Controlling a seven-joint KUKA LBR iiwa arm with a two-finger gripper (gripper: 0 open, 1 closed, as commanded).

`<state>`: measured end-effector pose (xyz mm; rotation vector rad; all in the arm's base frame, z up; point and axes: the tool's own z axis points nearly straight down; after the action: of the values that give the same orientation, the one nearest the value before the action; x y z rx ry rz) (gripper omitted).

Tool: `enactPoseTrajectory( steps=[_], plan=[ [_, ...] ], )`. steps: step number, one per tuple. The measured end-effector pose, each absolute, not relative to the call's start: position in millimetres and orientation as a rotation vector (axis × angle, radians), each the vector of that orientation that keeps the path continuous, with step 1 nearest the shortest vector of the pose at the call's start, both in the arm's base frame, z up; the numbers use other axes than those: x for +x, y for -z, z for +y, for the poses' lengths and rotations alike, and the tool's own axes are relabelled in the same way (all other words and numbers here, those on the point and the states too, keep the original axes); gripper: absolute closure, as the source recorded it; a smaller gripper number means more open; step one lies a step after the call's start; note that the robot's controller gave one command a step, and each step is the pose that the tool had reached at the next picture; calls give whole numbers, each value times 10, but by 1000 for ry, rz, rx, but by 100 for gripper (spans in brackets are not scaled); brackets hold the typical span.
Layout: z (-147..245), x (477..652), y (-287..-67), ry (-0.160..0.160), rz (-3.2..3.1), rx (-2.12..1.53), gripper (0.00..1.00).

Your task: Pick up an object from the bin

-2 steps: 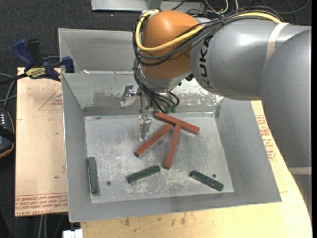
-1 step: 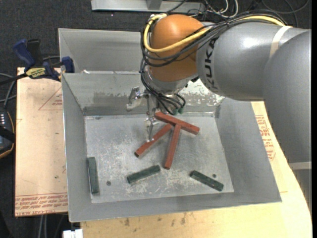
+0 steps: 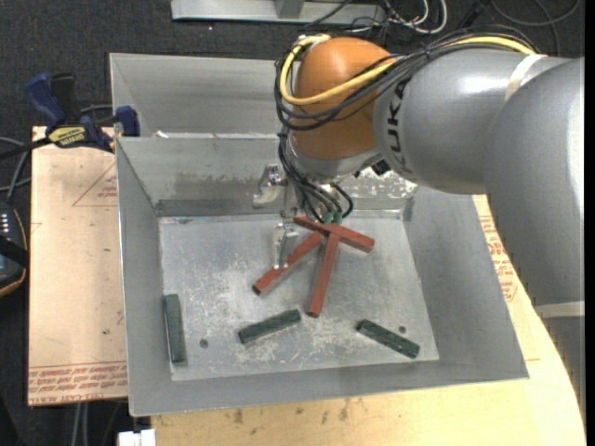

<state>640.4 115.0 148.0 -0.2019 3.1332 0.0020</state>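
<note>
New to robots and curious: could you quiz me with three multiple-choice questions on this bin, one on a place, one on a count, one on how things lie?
1. Where in the bin do the red-brown sticks lie?
A) middle
B) left corner
C) against the near wall
2. How many dark green sticks are there?
A) two
B) three
C) five
3. How do the red-brown sticks lie?
A) crossed over one another
B) standing upright
C) well apart
Answers: 1 A, they sit mid-floor. 2 B, one lies at left and two along the near side. 3 A, they overlap where they meet.
</note>
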Motion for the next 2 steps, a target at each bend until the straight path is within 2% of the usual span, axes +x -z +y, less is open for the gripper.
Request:
enactPoseTrajectory(
  steps=[1,2],
  plan=[
    [732,6414,-926,-1,3026,-823,0],
    [646,6572,-796,-2,2995,-870,100]
  ],
)
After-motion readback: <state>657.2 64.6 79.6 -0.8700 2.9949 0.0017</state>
